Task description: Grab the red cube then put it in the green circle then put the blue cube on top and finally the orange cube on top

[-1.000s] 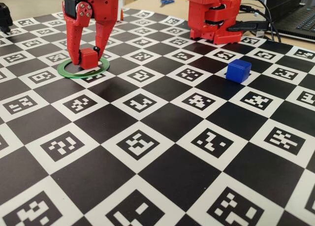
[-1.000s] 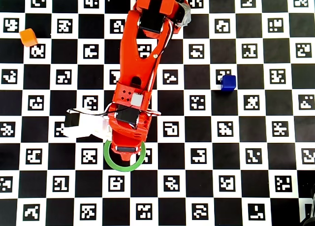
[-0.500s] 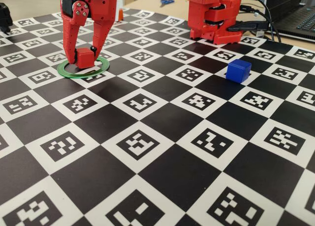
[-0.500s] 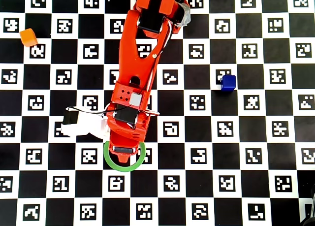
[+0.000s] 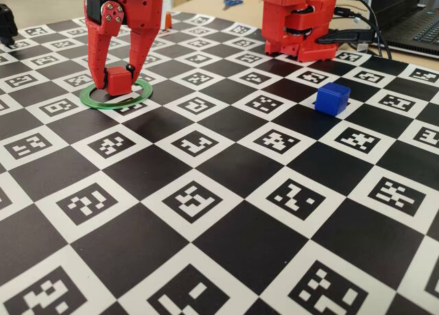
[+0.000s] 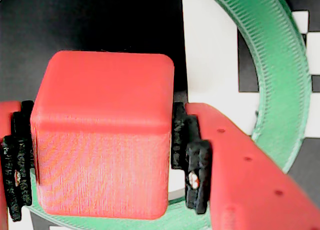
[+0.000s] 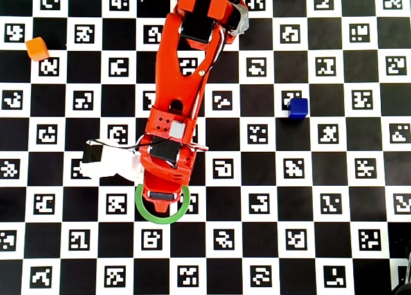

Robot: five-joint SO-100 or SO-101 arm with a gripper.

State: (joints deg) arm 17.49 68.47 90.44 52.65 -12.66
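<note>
In the fixed view my red gripper (image 5: 115, 80) points straight down, shut on the red cube (image 5: 119, 80). It holds the cube low inside the green circle (image 5: 140, 95). Whether the cube rests on the board I cannot tell. The wrist view shows the red cube (image 6: 105, 140) pressed between both black pads (image 6: 192, 150), with the green circle (image 6: 285, 89) curving round it. From overhead my gripper (image 7: 162, 195) hides the cube above the green circle (image 7: 162, 220). The blue cube (image 5: 332, 97) (image 7: 297, 108) sits alone to the right. The orange cube (image 7: 37, 48) lies at the far upper left.
The arm's red base (image 5: 298, 23) stands at the back of the checkered marker board (image 5: 226, 191). Cables and a laptop (image 5: 411, 20) lie behind it on the right. A white wrist camera (image 7: 112, 166) sticks out left of the arm in the overhead view.
Over the last second the gripper carried the red cube slightly left, toward the circle's middle. Since half a second ago it has barely moved.
</note>
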